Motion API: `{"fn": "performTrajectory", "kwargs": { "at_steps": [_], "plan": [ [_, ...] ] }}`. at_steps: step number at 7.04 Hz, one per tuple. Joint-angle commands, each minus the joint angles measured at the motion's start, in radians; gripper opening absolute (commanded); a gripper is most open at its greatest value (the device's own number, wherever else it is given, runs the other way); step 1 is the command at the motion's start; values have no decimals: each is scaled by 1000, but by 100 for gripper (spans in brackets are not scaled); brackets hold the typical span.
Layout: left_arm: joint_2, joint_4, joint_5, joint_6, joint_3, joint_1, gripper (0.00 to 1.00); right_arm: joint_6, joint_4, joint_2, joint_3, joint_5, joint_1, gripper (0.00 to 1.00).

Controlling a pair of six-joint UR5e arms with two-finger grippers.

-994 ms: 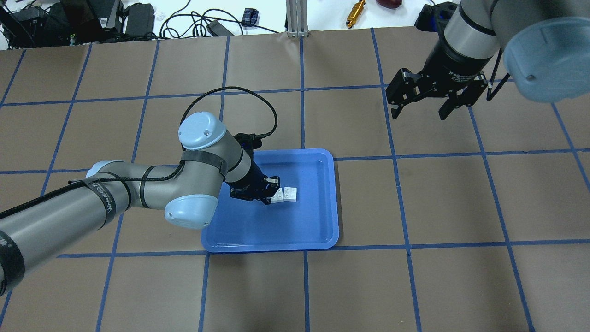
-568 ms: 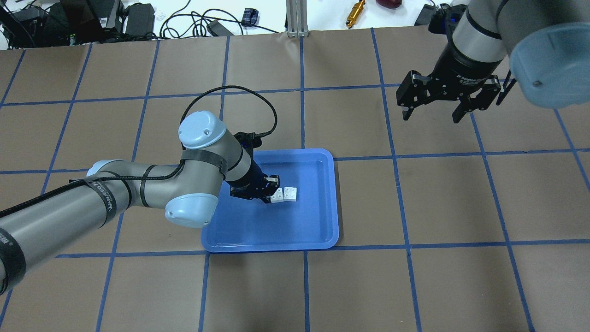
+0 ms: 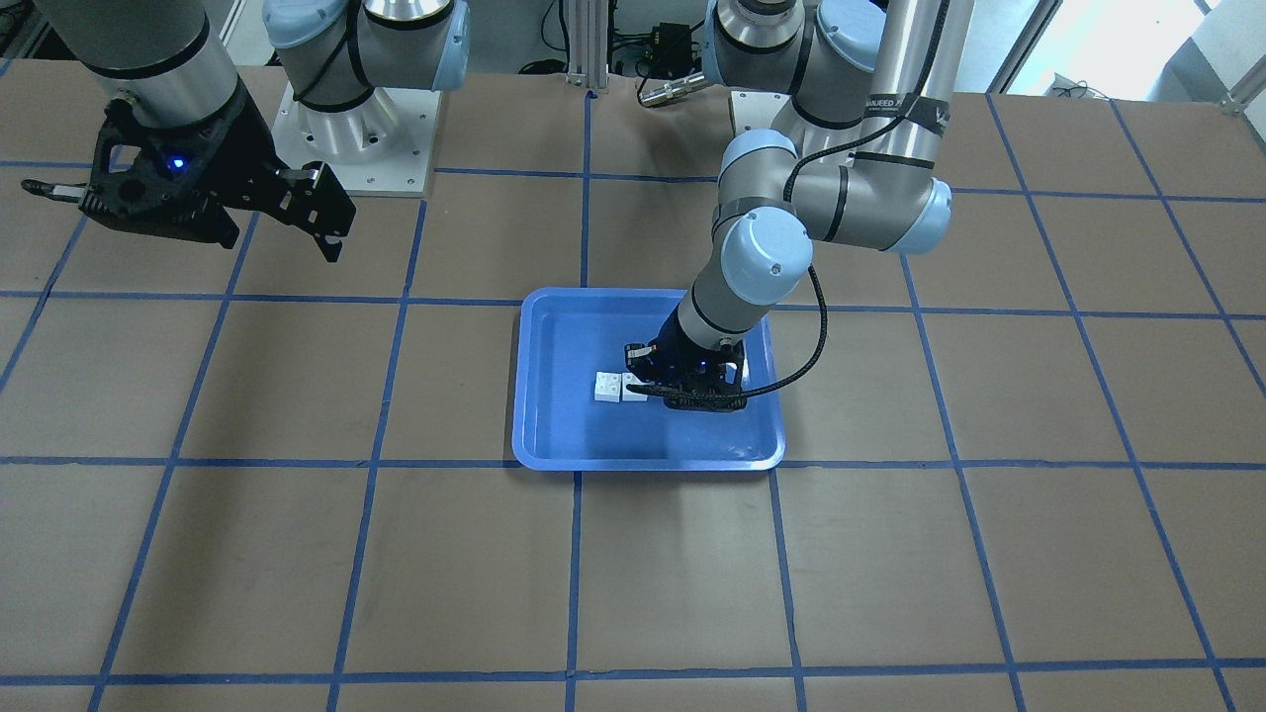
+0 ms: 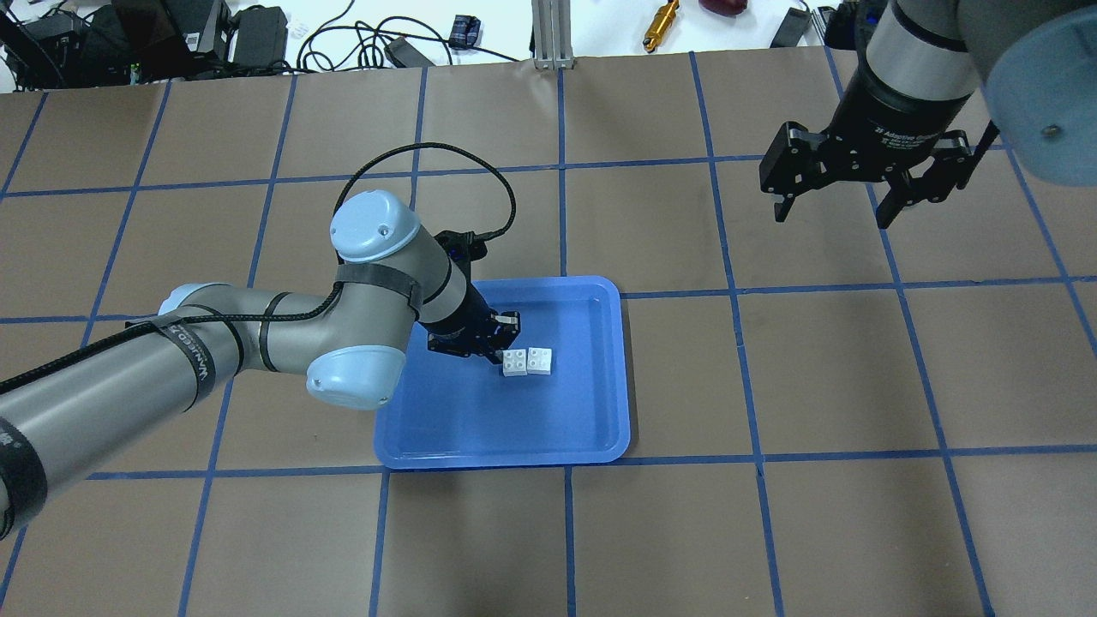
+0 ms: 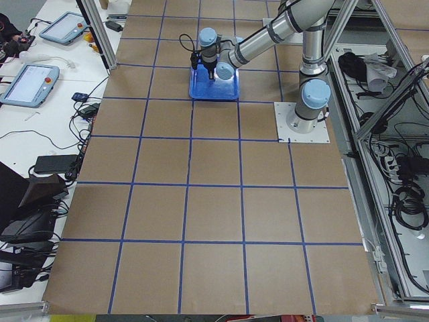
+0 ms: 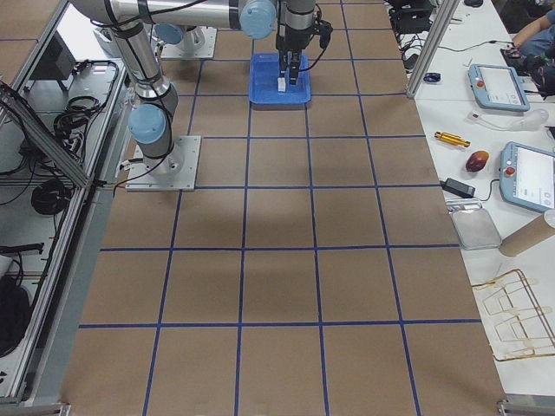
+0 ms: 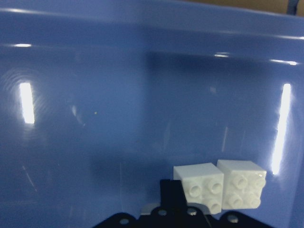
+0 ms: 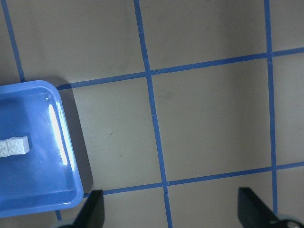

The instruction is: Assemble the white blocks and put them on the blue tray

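white blocks [image 4: 527, 362] sit touching, side by side, on the blue tray [image 4: 591, 428], clicked together or not, can't tell. left jaws shut just beside them, holding nothing; right jaws wide, empty, well apart, so only pulling clear looks to remain.

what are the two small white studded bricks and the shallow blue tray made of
The two small white studded bricks: probably hard moulded plastic, matte, with crisp studs and edges. The shallow blue tray: likely plastic too, glossy, as bright light streaks reflect off its floor.
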State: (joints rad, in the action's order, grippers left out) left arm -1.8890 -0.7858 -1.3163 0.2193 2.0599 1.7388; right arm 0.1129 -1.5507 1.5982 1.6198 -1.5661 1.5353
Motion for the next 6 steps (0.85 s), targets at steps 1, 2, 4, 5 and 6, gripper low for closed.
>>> {"fn": "performTrajectory", "kwargs": {
  "at_steps": [1, 2, 4, 5, 6],
  "plan": [
    [-2, -1, 3, 2, 0, 1, 0, 19, 9, 3, 0, -8, 3, 100],
    [-2, -1, 3, 2, 0, 1, 0, 19, 30, 3, -3, -9, 9, 100],
    [-4, -1, 5, 3, 0, 1, 0, 19, 32, 3, -11, -6, 28, 100],
    [-4, 0, 5, 3, 0, 1, 0, 18, 34, 0, -14, 1, 28, 100],
    [-5, 0, 5, 3, 0, 4, 0, 18, 32, 0, -6, 1, 26, 100]
  ]
}}
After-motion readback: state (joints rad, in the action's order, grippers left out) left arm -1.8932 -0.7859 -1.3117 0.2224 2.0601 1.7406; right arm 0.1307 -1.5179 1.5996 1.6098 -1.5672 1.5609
